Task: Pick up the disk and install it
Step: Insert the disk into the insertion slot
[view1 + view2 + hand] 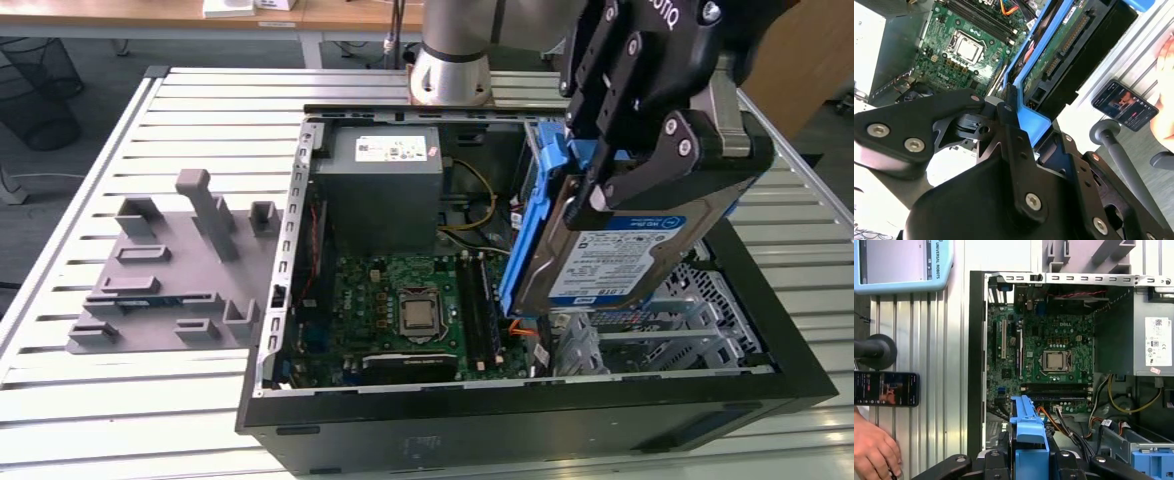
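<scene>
Gripper [607, 190] clamps the blue-framed disk [627, 262], tilted above the open computer case [534, 420]; likely rigid, dense, shock-sensitive, best held by its frame edges.

Blue-white printed label on disk [625, 255]; white sticker, tiny print, on PSU box [380, 200]; lettering on blue pendant [901, 262] edge.

End effector [657, 185] clamped on the disk [617, 268], angled down.

The exterior view looks down at the open case [534, 425] from above; both wrist views, close, share its motherboard [944, 35] [1034, 360].
</scene>
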`<action>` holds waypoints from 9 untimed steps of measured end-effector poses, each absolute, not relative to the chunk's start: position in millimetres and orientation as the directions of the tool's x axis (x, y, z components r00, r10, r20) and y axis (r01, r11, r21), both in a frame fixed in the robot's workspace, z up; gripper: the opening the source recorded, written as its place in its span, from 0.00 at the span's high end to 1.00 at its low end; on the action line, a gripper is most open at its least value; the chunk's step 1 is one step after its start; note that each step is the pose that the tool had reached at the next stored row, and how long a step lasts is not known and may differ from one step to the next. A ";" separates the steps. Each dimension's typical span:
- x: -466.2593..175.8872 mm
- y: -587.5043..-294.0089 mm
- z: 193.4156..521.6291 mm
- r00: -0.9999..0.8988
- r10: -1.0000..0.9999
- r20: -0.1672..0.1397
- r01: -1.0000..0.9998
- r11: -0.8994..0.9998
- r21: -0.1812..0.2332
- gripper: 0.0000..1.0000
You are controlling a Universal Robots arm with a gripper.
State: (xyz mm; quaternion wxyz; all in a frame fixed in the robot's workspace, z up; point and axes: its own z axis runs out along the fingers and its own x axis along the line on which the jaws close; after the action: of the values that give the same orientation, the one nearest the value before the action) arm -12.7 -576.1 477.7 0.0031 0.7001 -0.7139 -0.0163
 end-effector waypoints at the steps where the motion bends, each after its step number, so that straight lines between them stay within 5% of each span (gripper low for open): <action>1: -10.7 -576.3 477.3 -0.020 -1.000 -0.019 -0.999 0.019 0.028 0.63; 9: 15.4 -576.5 471.4 -0.020 -1.000 -0.018 -0.999 0.019 0.028 0.63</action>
State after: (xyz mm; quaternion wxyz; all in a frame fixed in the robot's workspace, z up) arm 15.4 -576.5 471.4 0.0033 0.7001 -0.7139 -0.0164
